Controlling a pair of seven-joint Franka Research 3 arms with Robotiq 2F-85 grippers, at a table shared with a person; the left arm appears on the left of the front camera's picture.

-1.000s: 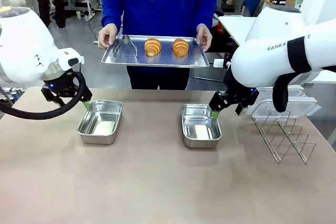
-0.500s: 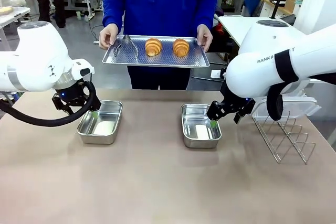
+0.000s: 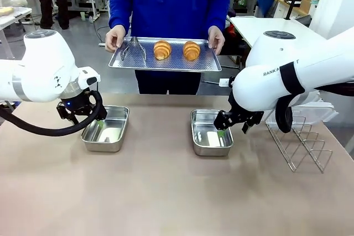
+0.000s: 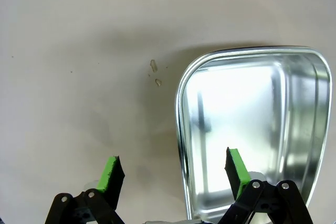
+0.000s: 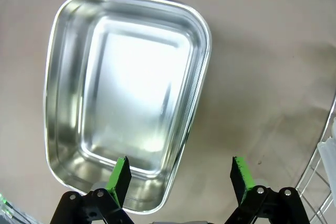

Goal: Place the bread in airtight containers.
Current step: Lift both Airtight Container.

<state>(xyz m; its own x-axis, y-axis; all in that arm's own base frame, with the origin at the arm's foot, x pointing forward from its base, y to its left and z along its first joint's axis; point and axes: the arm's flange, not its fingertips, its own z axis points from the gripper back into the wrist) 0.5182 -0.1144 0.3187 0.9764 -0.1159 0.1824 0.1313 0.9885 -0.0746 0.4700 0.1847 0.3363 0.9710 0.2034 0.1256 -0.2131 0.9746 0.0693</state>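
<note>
1. Left claw (image 3: 98, 119): the fingers stand apart with nothing between them. In the left wrist view the left claw (image 4: 173, 169) straddles one long rim of the left steel tin (image 4: 181, 103). One green pad (image 4: 236, 165) hangs over the tin's interior. The other pad is over the bare tabletop (image 4: 79, 51) just outside the rim. I cannot tell whether either pad touches the metal.

2. Right claw (image 3: 221, 132): the fingers stand apart with nothing between them. In the right wrist view the right claw (image 5: 181, 174) straddles a long rim of the right steel tin (image 5: 63, 103). One pad (image 5: 119, 174) is over the tin's floor near a corner. The other pad is over the tabletop (image 5: 262, 51) beside the tin.

3. Tins: the left steel tin (image 3: 99, 146) and the right steel tin (image 3: 213, 151) both sit flat on the tabletop (image 3: 166, 192), well apart, open and empty.

4. Bread: two croissants, one (image 3: 162, 50) beside the other (image 3: 191, 50), lie on a perforated metal tray (image 3: 166, 64). A pair of metal tongs (image 3: 133, 48) lies on the tray next to them.

5. Tray support: a person in a blue top at the far side holds the tray above the tabletop's far edge. One hand (image 3: 114, 37) grips one end and the other hand (image 3: 215, 38) grips the opposite end.

6. A wire rack (image 3: 298, 142) stands on the tabletop beyond the right steel tin, on my right.
</note>
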